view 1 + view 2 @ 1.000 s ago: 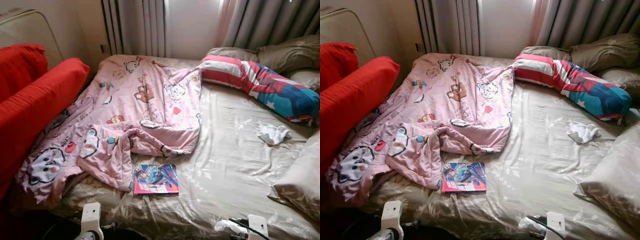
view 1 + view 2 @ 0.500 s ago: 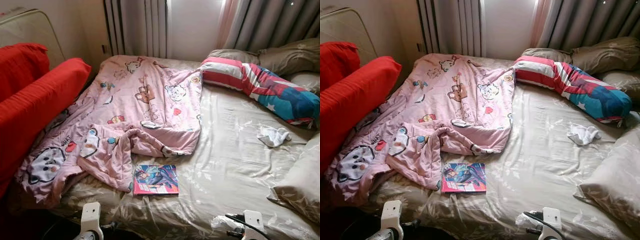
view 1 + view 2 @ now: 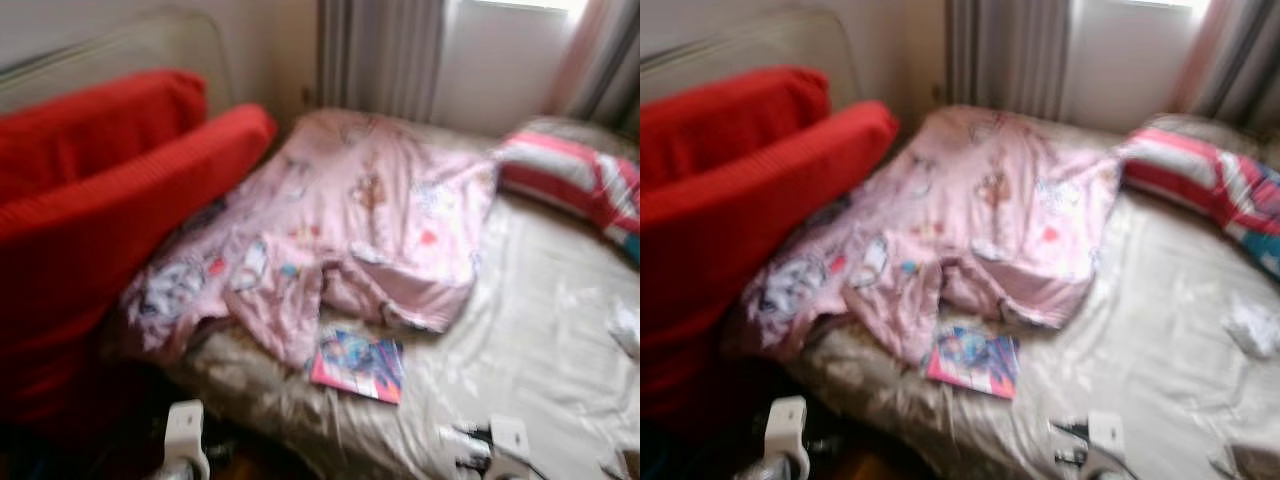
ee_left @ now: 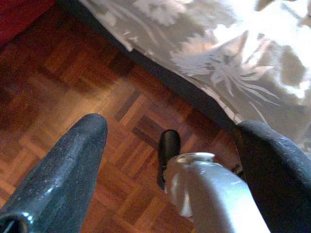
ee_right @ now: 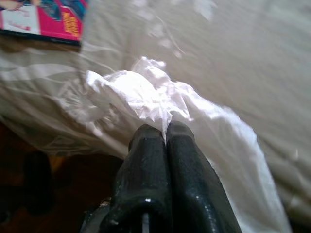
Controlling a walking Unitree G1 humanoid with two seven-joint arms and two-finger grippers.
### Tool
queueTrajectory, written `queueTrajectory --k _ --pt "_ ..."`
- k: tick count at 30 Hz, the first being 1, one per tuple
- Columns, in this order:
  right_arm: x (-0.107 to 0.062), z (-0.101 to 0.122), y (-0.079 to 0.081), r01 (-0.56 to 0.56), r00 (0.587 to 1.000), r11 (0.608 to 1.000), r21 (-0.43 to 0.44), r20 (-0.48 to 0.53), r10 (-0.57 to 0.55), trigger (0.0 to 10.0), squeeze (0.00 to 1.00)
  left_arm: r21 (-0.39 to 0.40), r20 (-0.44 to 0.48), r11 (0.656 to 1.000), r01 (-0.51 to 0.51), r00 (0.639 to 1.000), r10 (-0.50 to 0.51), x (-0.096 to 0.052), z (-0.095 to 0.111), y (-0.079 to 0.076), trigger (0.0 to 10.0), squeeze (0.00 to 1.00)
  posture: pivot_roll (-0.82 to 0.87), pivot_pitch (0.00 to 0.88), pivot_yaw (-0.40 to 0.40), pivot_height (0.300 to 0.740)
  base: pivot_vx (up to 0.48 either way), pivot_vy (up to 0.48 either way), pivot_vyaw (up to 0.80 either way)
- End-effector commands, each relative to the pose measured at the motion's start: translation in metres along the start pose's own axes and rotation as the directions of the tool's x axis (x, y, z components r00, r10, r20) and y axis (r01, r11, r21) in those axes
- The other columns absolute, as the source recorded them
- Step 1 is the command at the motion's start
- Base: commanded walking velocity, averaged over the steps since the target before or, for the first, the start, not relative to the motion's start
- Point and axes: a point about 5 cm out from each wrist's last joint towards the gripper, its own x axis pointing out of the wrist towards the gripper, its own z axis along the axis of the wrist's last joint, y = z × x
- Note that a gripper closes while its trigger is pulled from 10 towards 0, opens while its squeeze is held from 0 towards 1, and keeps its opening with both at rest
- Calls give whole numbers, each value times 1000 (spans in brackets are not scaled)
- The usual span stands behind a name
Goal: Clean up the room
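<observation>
Blurred head views, so prints and edges hard to read. Across the middle, a bed (image 3: 520, 300) under a pale sheet, cut off at 3 and 5 o'clock. On its 10 o'clock half, a crumpled pink blanket (image 3: 350, 215) with cartoon figures too smeared to identify, one corner folded over itself. Just below that fold, at 6 o'clock of the blanket, a book (image 3: 358, 365) with a pink and blue cover, flat on the sheet near the bed's edge; cover picture not legible. At 9 o'clock, two red cushions (image 3: 110, 215) against the bed's side, lower part lost in shadow. At 2 o'clock, a striped pillow (image 3: 575, 185), its far end cropped. At 3 o'clock, a small white cloth (image 3: 1252, 325), barely a smudge. At 12 o'clock, grey curtains (image 3: 380, 55) beside a bright wall. Low at 5 o'clock, right gripper (image 5: 165, 133) with its black fingers pressed together on a crumpled white tissue (image 5: 141, 94), held over the sheet close to the bed's edge, a corner of the book beyond it. Low at 7 o'clock, left gripper (image 4: 170, 145) hanging over dark parquet floor (image 4: 63, 92) beside the bed's draped sheet, fingers (image 4: 73, 160) spread wide with nothing between them; a silver limb ending in a black foot below, partly cropped
</observation>
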Motion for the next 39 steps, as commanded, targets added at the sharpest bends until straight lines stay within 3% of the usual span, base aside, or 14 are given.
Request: queueTrajectory --k 1,15,39 --pt "1 2 4 -13 1000 1000 -7 3 13 10000 0 4 -24 1000 -12 1000 12 -1 -5 4 10000 0 99 26 -43 740 0 0 800" --pt "1 1 6 -14 1000 1000 15 6 14 10000 0 -6 -30 1000 -5 1000 5 -2 -8 5 10000 0 100 15 -40 740 0 37 521" --pt "1 1 8 -27 1000 1000 15 0 27 10000 0 -2 -35 1000 -1 999 1 -3 -11 5 10000 0 108 0 -41 740 0 480 0"
